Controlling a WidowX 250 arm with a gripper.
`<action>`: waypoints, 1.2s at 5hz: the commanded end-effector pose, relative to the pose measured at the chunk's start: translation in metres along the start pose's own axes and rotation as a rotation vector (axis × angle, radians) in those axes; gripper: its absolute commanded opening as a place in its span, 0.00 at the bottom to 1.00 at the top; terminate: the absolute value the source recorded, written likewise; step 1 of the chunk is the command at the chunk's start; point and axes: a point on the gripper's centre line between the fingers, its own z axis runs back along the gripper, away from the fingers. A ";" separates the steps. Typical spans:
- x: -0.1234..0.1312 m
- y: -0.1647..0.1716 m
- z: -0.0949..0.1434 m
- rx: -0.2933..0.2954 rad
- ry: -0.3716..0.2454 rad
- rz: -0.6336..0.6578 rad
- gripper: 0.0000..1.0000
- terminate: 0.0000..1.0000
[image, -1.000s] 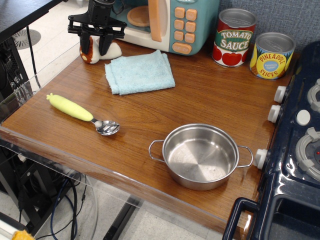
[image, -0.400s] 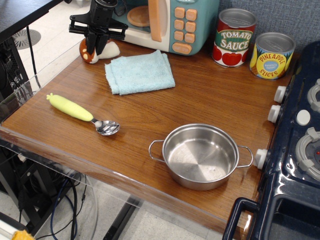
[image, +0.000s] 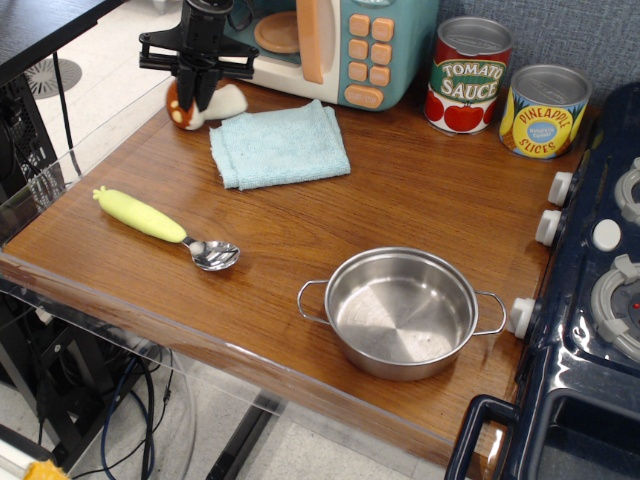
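Observation:
At the table's back left, my black gripper (image: 197, 92) comes down from above onto a small red and white toy (image: 225, 102) that lies in front of the toy microwave (image: 340, 45). Its fingers are drawn close together and pinch the toy's middle, so part of the toy is hidden behind them. The toy still rests on the wooden tabletop (image: 420, 190). A folded light blue cloth (image: 280, 145) lies just right of the gripper.
A spoon with a yellow handle (image: 150, 218) lies near the left front edge. A steel pot (image: 402, 312) stands at the front centre. Tomato sauce (image: 469, 75) and pineapple (image: 545, 111) cans stand at the back right, and a toy stove (image: 600, 260) borders the right side.
The gripper's fingers, spread wide on either side of the toy a second ago, have closed in on it. The toy has shifted slightly to the right.

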 end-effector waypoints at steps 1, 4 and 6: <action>-0.012 0.000 0.097 -0.185 -0.172 -0.066 0.00 0.00; -0.122 -0.014 0.155 -0.406 -0.182 -0.412 0.00 0.00; -0.188 -0.027 0.140 -0.423 -0.119 -0.625 0.00 0.00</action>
